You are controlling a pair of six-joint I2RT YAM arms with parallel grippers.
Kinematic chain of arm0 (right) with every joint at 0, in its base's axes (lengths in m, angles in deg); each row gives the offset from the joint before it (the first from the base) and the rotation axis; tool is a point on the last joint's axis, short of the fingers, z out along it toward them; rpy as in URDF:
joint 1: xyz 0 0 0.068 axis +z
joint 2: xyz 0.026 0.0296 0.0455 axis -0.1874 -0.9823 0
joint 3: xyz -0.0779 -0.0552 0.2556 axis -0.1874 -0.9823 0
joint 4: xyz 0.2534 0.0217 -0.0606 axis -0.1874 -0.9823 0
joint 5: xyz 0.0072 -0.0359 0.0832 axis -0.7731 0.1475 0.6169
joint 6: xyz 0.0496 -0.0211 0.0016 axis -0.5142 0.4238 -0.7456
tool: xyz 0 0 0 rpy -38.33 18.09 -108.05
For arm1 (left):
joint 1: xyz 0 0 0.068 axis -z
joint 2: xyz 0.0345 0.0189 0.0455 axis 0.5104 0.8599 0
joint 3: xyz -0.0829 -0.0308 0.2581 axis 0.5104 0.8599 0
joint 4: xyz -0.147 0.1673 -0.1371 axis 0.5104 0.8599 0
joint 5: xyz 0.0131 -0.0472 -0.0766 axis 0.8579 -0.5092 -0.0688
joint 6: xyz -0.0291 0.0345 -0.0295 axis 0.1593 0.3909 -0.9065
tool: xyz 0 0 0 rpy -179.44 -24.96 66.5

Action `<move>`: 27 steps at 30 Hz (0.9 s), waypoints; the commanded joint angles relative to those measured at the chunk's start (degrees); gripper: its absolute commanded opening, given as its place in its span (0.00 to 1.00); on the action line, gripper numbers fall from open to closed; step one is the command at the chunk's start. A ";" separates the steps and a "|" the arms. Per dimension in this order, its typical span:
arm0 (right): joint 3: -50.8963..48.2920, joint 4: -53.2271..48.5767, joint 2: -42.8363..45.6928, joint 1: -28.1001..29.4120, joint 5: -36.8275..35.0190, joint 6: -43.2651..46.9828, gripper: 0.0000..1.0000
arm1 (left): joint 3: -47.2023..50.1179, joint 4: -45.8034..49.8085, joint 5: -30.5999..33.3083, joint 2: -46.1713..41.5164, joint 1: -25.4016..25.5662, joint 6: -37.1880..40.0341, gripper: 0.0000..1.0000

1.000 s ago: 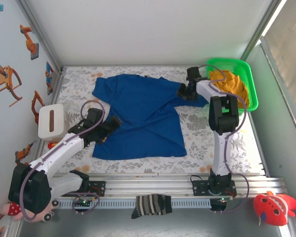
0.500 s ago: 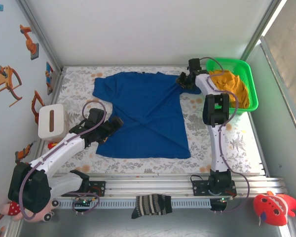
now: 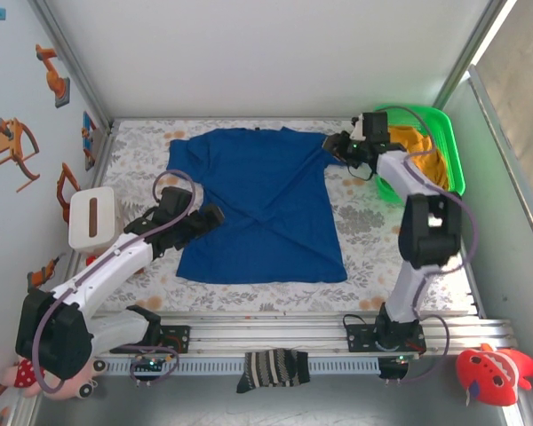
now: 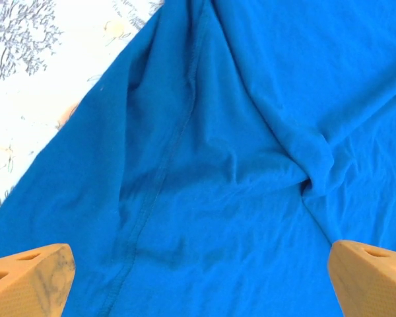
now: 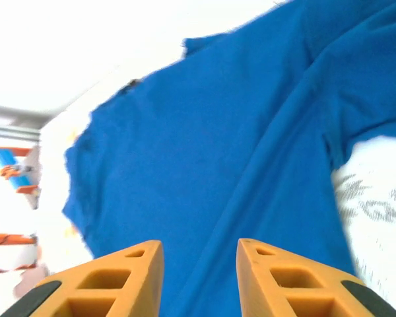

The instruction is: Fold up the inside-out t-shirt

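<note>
Shirt (image 3: 258, 204) is spread mostly flat on the floral table (image 3: 382, 240), roughly centre and toward the far side, hem nearest the arm bases, collar toward the back wall. Seams show on the outside. Long creases run diagonally across the body from the right sleeve, so the cloth looks pulled taut from that corner

Right gripper (image 3: 336, 146) sits above the right sleeve, arm reaching far out and leaning left. Wrist view has its jaws narrowed to a small gap, with a ridge of blue cloth running down beneath it; reads as holding nothing, and cloth below the jaws lies on the table

Left gripper (image 3: 206, 218) is released, jaws spread wide, over the shirt's left edge near the lower side seam. Wrist view has both fingers (image 4: 33, 277) apart with nothing between them, wrinkled cloth and a seam line below; can't tell if the tips touch it

Green basket (image 3: 456, 169) at far right holds an orange cloth (image 3: 417, 146), just beside the right arm. White box (image 3: 91, 217) at left edge, striped sock (image 3: 274, 368) on the front rail, red toy (image 3: 493, 371) at near right
</note>
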 commanded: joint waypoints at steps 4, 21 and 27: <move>-21.25 -7.22 21.01 8.94 -6.23 2.75 0.34 | -3.11 4.13 1.46 2.03 1.78 8.86 0.96; -35.39 -11.32 25.25 49.89 -27.77 -4.85 0.31 | -1.32 5.59 2.71 -0.56 2.05 7.29 0.96; -28.70 -13.39 14.82 55.79 -32.06 -4.59 0.31 | -0.87 5.65 2.73 -0.87 2.01 7.18 0.96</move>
